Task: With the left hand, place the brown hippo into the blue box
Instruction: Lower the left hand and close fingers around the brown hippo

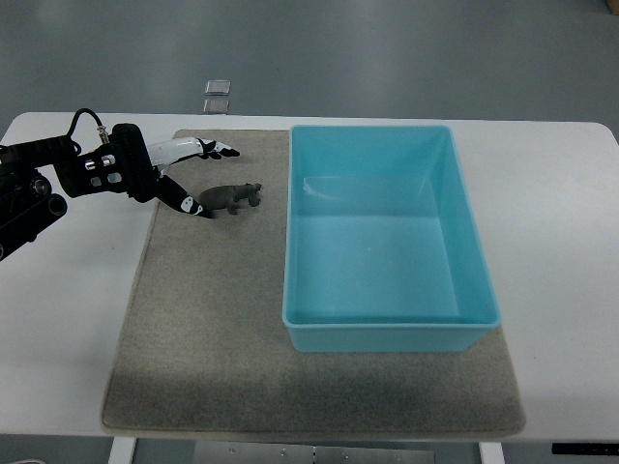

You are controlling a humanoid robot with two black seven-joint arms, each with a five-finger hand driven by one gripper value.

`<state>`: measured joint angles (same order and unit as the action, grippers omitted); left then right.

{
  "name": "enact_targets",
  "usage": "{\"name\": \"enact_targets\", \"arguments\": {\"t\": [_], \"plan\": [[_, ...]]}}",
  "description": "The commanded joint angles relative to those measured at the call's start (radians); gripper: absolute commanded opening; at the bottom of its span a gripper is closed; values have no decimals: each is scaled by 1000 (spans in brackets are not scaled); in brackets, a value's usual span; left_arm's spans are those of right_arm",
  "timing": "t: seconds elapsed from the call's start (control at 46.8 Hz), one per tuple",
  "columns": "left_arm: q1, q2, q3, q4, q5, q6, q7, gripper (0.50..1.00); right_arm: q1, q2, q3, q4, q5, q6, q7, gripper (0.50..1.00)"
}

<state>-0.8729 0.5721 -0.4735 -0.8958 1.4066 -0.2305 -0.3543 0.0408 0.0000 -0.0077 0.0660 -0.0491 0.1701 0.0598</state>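
Our left hand (179, 174) reaches in from the left edge with its fingers spread and holding nothing, the lower fingertips just beside the rear of the one brown hippo (233, 198). We see that hippo standing on the grey mat (203, 338), between the hand and the one blue box (387, 333), which sits to the right on the same mat.

No text (or label) can be read.
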Motion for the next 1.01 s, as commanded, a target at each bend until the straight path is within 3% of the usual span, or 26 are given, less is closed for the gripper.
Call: {"name": "enact_targets", "arguments": {"t": [0.0,0.984], "plan": [[0,0,0,0,-1,3,0,915,-1,0,0,0,0,-1,0,936],[8,-23,1,5,8,62,3,853,-1,0,0,0,0,0,0,936]]}}
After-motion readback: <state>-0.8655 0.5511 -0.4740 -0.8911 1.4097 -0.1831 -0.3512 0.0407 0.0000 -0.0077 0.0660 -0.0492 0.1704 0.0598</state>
